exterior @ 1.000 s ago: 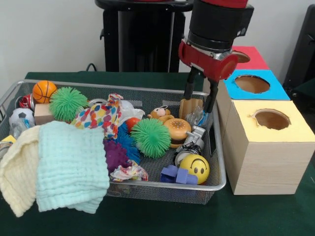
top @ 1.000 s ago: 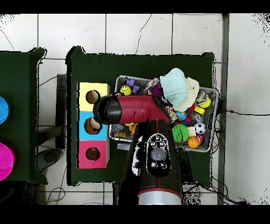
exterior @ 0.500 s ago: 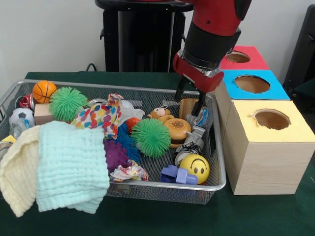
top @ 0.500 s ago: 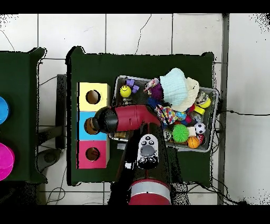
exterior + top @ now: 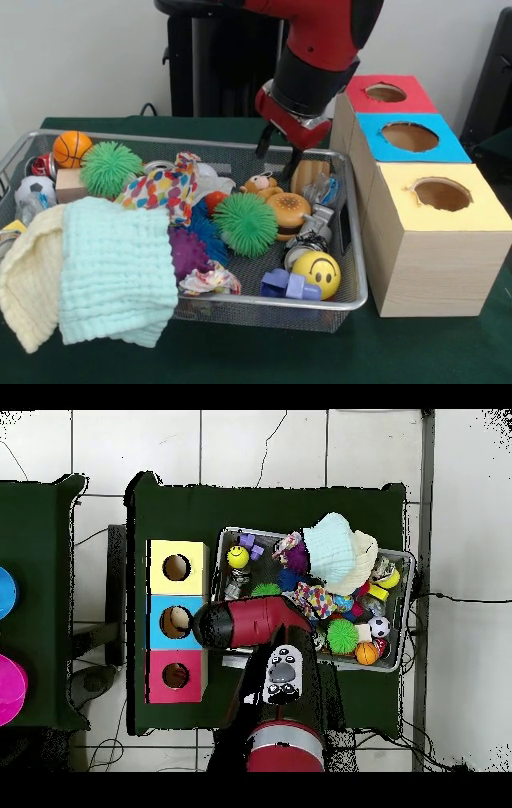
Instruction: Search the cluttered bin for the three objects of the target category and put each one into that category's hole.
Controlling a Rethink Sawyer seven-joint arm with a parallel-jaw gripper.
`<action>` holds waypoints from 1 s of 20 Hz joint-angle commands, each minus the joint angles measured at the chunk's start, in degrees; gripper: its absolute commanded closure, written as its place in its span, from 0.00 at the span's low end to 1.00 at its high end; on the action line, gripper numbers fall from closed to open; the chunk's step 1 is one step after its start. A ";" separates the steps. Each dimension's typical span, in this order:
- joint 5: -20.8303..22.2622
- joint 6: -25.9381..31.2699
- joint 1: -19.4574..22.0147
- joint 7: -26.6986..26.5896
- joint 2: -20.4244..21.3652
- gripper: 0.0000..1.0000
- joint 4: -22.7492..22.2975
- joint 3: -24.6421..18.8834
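Hovering over the bin's [image 5: 352, 298] far side, my gripper [image 5: 276, 162] hangs spread and empty just above the tan plush [image 5: 259, 186] inside.

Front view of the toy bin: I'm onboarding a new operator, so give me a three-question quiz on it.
1. True or false: the pincer is open, with nothing between its tips.
2. Which box top lies farthest from the camera in the front view? A) yellow B) blue C) red
3. Fill in: the yellow smiley ball lies in the bin's corner nearest the ____-topped box.

Key
1. True. It hangs over the small tan plush beside the toy burger.
2. C, the red hole.
3. Yellow.
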State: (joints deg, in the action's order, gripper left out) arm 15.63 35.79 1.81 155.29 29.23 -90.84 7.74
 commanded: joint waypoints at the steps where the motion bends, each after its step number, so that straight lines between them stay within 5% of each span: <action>1: 2.90 -4.44 1.41 0.61 -4.39 0.00 -2.31 -0.89; 10: 2.43 -10.62 4.36 -1.55 -9.90 0.00 -5.30 -4.82; 20: 0.66 -6.96 4.83 -3.43 -9.39 0.00 -5.88 -7.30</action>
State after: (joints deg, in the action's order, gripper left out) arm 15.70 27.85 5.89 155.29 22.32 -92.33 7.42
